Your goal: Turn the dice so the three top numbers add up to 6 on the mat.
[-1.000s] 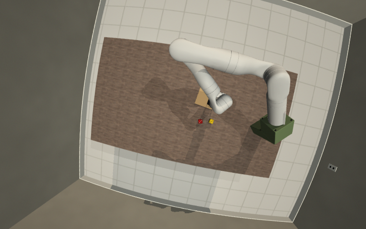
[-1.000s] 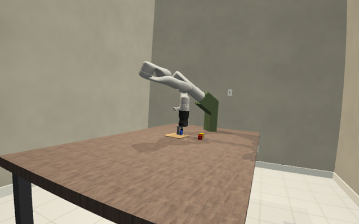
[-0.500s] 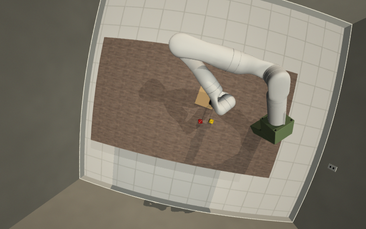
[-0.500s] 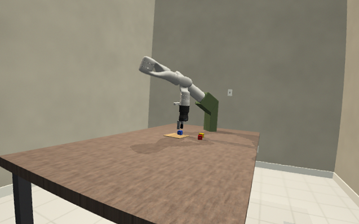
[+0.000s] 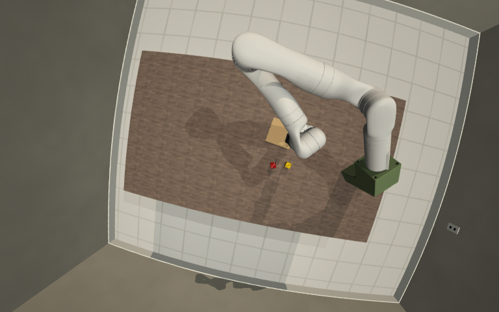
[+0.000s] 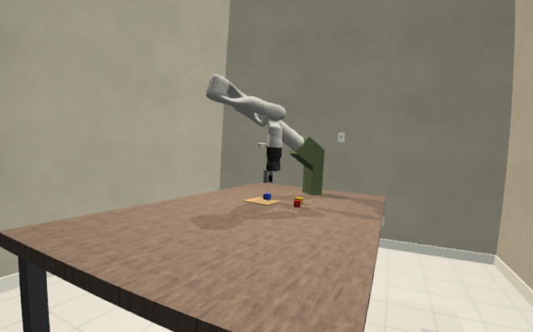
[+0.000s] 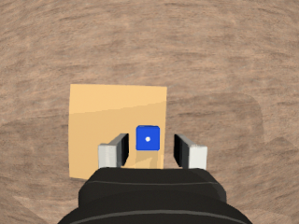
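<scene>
The tan mat [image 5: 275,132] [image 6: 253,200] [image 7: 93,140] lies flat on the table. The blue die [image 6: 267,196] [image 7: 148,135] rests flat on the mat, near one edge, with a single pip on top; the arm hides it in the top view. My gripper [image 6: 267,177] [image 7: 151,145] is open and empty, pointing down above the blue die, clear of it. The red die [image 5: 273,165] [image 6: 296,204] and the yellow die [image 5: 288,165] [image 6: 299,199] lie on the table off the mat, a short gap apart. Their top pips are too small to read surely.
The wooden table [image 5: 165,110] [image 6: 215,266] carries the arm's green base [image 5: 386,180] [image 6: 316,170] at its far end in the exterior view. The arm's shadow falls across the dice area and part of the mat.
</scene>
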Robot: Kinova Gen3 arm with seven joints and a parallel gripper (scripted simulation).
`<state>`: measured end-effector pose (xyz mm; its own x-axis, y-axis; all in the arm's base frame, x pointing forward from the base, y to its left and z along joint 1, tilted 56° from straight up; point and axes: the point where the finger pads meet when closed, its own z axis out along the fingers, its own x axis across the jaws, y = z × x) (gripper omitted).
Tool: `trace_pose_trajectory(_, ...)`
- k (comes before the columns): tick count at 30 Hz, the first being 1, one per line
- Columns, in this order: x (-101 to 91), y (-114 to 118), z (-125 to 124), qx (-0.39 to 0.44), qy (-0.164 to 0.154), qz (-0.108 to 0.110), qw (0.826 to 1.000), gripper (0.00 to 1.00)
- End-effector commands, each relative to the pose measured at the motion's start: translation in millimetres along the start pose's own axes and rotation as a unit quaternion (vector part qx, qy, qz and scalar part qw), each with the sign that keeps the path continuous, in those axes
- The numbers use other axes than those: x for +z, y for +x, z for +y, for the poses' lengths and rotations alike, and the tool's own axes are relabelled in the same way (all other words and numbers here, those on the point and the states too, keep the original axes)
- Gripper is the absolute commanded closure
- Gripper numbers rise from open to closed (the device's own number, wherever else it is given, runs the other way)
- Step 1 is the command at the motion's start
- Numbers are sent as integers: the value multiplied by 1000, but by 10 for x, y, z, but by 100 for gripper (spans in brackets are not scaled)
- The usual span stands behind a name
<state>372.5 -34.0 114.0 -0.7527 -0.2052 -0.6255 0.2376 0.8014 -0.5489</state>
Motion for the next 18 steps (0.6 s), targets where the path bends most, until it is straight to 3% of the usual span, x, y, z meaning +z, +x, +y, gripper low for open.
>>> trace_pose_trajectory(1, -44, -34, 24, 1, -4, -4, 1000, 13)
trace_pose_trajectory(4, -48, -34, 24, 1, -4, -4, 1000, 13)
trace_pose_trajectory(5, -48, -34, 24, 1, -4, -4, 1000, 0)
trace_pose_trajectory(18, -48, -34, 24, 1, -4, -4, 1000, 0)
